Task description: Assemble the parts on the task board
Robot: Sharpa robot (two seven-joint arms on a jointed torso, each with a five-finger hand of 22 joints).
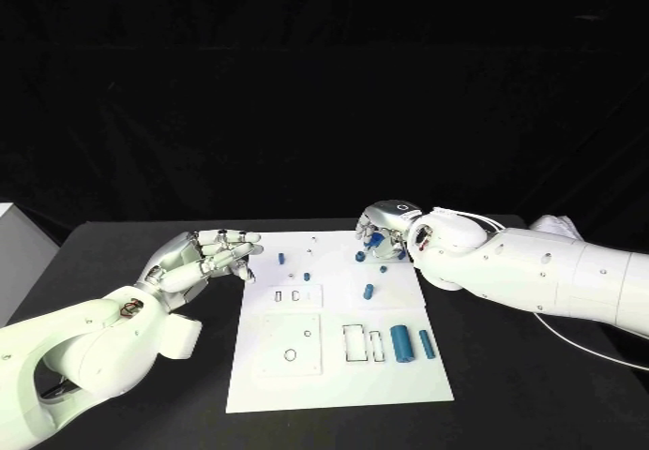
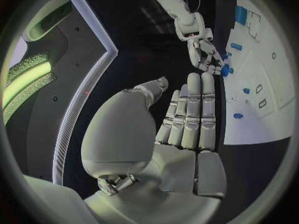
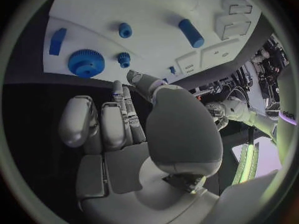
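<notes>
White rectangular task board [image 1: 339,375] lies flat mid-table; everything below placed relative to it. Right silver hand [image 1: 383,234] hangs over board's far edge, fingers curled down near a small blue gear [image 1: 361,255] w/ a big blue gear [image 3: 86,62] and another small blue gear [image 3: 124,59] just beyond its fingertips in the wrist view. Can't tell if it actually pinches anything; fingers look partly curled, no part clearly held. Left silver hand [image 1: 210,258] hovers just off board's left edge, fingers spread & fairly straight, holding nothing. Loose parts on board: thick blue cylinder [image 1: 401,341] and thin blue bar [image 1: 426,343] near the right edge, short blue peg [image 1: 367,292] mid-board. Risks, imo: curled right-hand fingers could knock the small gear off its spot or shove it off the far edge; a weak pinch may drop it; left hand so close to the edge could, if lowered, nudge the board & shift the loose cylinder, which looks likely to roll
</notes>
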